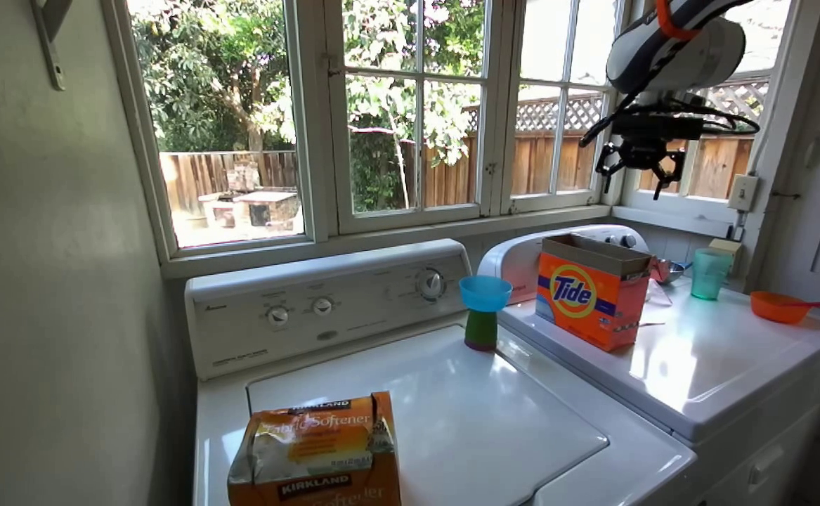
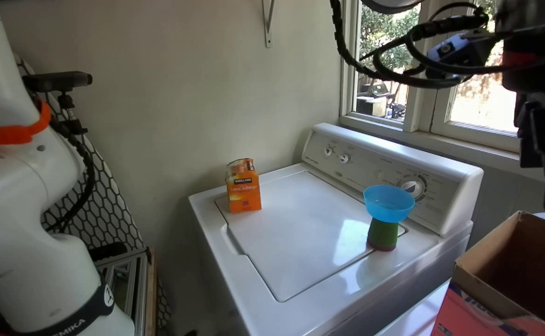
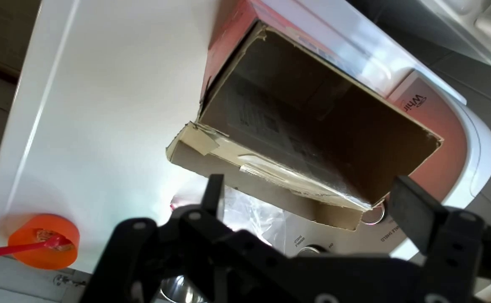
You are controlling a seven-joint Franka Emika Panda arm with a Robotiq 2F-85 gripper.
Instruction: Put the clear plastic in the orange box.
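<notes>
Wrist view: flat, glossy white metal dryer top carries both task items. On it, the orange, rectangular, open-topped cardboard Tide box (image 3: 279,122), upright, prob. the target; its cardboard flap (image 3: 279,195) sticks out one side. Black two-fingered end effector (image 1: 632,191) hangs well above in an exterior view: fingers (image 3: 415,212) spread, nothing btwn them, i.e. no grasp. Crumpled, filmy clear plastic (image 3: 257,214) lies on the dryer just beside the box, flap side, partly hidden in the wrist view; can't tell if it touches the cardboard. Step in hand, IMO: pre-grasp, pickup not done. Next move prob. calls for lining up over the plastic, then down w/ fingers clear of the flap, pinching a raised fold.
</notes>
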